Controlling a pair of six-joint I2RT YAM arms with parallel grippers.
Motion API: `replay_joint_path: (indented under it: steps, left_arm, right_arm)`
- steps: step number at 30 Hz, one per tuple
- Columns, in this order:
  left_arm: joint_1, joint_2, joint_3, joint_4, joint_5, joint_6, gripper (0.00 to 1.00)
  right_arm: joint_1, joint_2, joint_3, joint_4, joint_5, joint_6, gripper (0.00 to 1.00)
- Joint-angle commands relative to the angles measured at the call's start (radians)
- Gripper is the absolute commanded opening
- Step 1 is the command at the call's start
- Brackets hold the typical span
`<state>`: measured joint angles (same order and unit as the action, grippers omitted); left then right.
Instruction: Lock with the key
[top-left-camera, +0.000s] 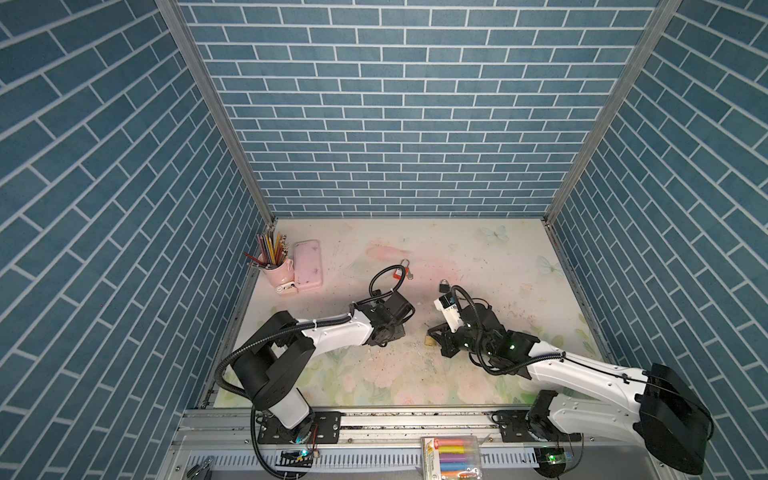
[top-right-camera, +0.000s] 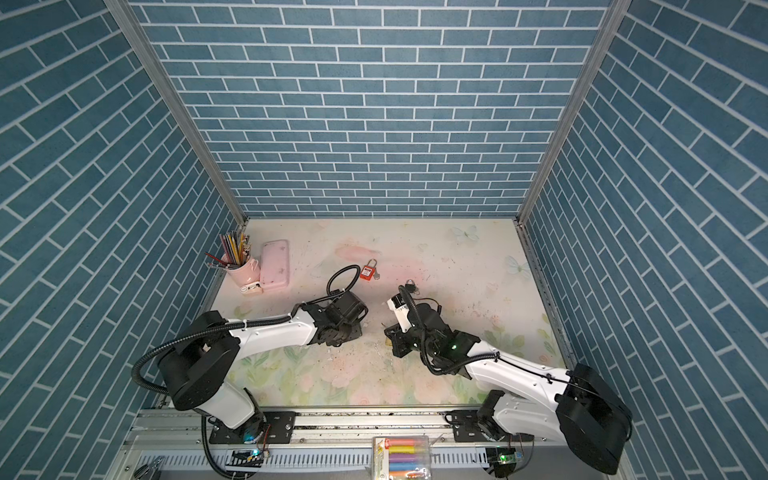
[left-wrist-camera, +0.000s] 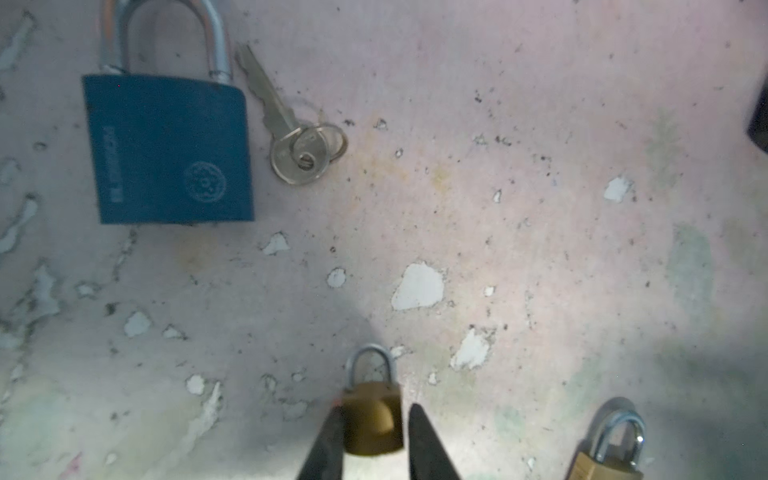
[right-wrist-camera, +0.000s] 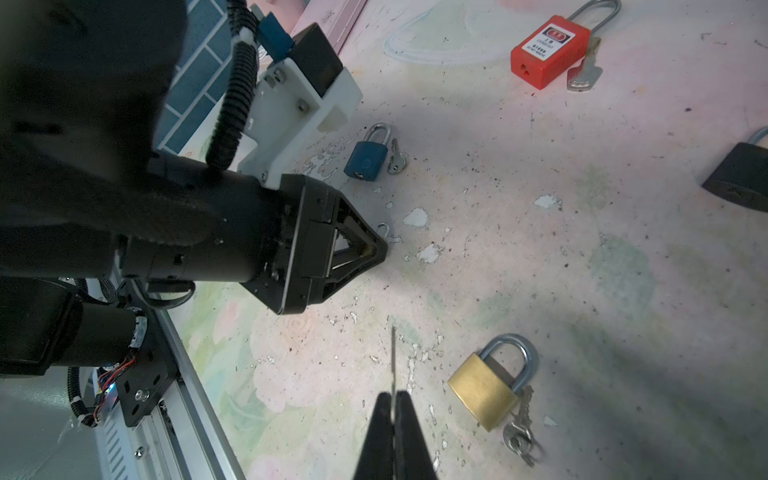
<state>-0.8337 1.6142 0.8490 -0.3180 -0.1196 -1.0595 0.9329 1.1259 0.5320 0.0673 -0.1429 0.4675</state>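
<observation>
Bracketing the small brass padlock (left-wrist-camera: 372, 419) with slightly spread left jaws, the robot is pinching a key (right-wrist-camera: 392, 361) in the right jaws, seemingly releasing the padlock.

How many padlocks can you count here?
5: red padlock, black padlock farthest back; blue padlock near the left arm; small brass padlock inside left pincer; large brass padlock by right pincer. Others may be hidden.

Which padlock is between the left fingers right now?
The small brass padlock, straddled by the left fingers. The blue padlock, larger brass padlock, red padlock and black padlock lie apart from them.
</observation>
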Motion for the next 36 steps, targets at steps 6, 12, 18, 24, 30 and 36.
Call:
replay_joint_path:
  steps: [6, 12, 18, 24, 30, 36]
  left_arm:
    - [-0.001, -0.015, 0.024, -0.021, -0.058, 0.010, 0.57]
    - [0.013, -0.156, 0.019, 0.005, -0.085, 0.046, 0.61]
    - [0.058, -0.300, 0.012, -0.061, -0.127, 0.051, 0.61]
    - [0.279, -0.451, -0.030, -0.056, -0.054, 0.251, 0.75]
    - [0.477, -0.551, -0.054, -0.051, 0.005, 0.402, 0.87]
    - [0.629, -0.627, -0.108, -0.002, 0.118, 0.412, 0.87]
  right_arm:
    - [-0.001, 0.006, 0.017, -0.014, 0.013, 0.037, 0.00]
    - [-0.002, 0.040, 0.045, -0.023, 0.014, 0.047, 0.00]
    - [-0.002, 0.119, 0.103, -0.022, -0.003, 0.047, 0.00]
    - [-0.003, 0.289, 0.217, -0.043, -0.058, 0.067, 0.00]
    - [-0.002, 0.484, 0.340, -0.070, -0.130, 0.075, 0.00]
    - [-0.003, 0.640, 0.455, -0.102, -0.178, 0.071, 0.00]
